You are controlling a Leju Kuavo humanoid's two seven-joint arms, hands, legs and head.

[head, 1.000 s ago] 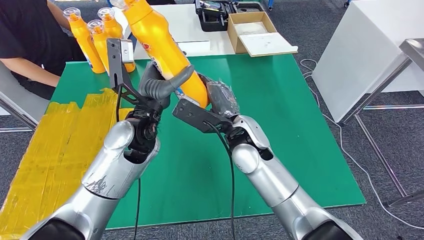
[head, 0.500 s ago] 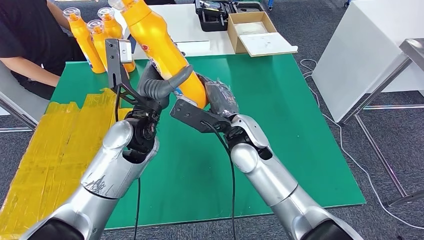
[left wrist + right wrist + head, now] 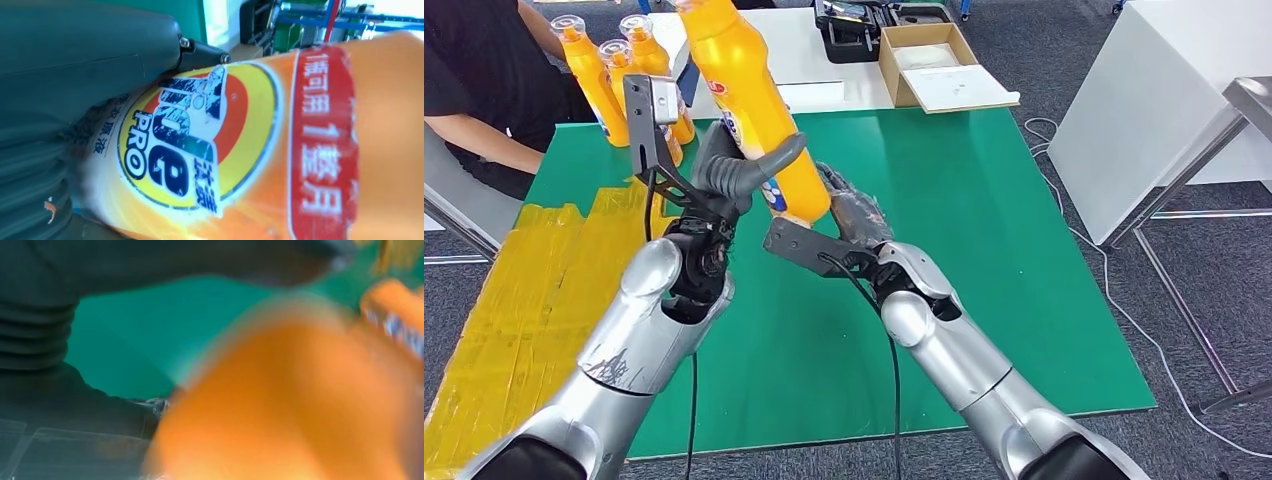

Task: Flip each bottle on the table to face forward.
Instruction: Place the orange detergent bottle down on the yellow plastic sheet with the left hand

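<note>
Item: orange bottle (image 3: 759, 120), held aloft over the far-left part of the green tabletop (image 3: 984, 260), neck pointing up and away, body tilted.

Holder: left hand (image 3: 739, 170), thick thumb and fingers wrapped round the bottle's lower body. Right hand (image 3: 854, 205) sits just beside the bottle's base; whether its fingers grip or merely touch cannot be told, and the right wrist view is blurred.

Step in hand, as judged: the right hand letting go of the bottle, leaving it to the left hand. Done well, the left hand keeps a firm wrap while the right opens and draws away from the base.

Markings (left wrist view): round yellow-and-red label (image 3: 200, 140) with dark blue lettering; "PRO" reads clearly, the larger letters are worn. Red band (image 3: 322, 140) carries white Chinese characters, including "1".

Also present: three more orange bottles (image 3: 619, 75) at the far-left corner, near a seated person (image 3: 474, 90).
</note>
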